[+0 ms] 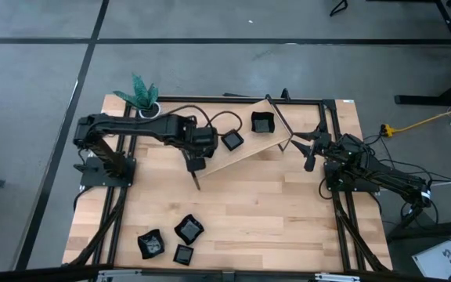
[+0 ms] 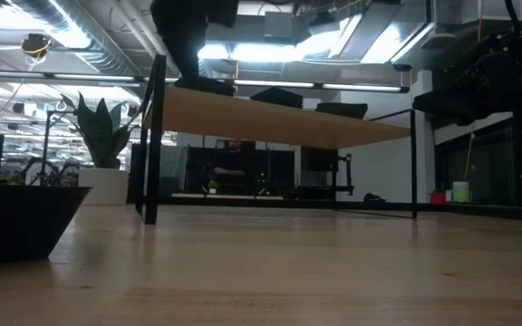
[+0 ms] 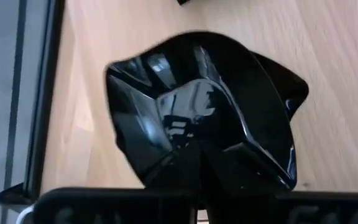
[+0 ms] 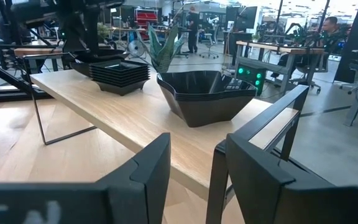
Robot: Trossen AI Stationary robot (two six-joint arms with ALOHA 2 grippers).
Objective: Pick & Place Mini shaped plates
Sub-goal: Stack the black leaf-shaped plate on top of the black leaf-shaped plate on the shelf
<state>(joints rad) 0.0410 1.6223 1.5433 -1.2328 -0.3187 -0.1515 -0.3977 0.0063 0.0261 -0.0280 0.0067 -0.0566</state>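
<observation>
My left gripper (image 1: pixel 197 165) has its fingers clamped on one black plate (image 3: pixel 197 118) near the raised shelf (image 1: pixel 245 153). Three stacks up there already, three plates (image 1: pixel 188 229) left on the worktop (image 1: pixel 272 204). Right gripper (image 1: pixel 310 153) waits, fingers spread.

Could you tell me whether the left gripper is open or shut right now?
Shut. In its wrist view the left gripper is clamped on the rim of a glossy black plate.
</observation>
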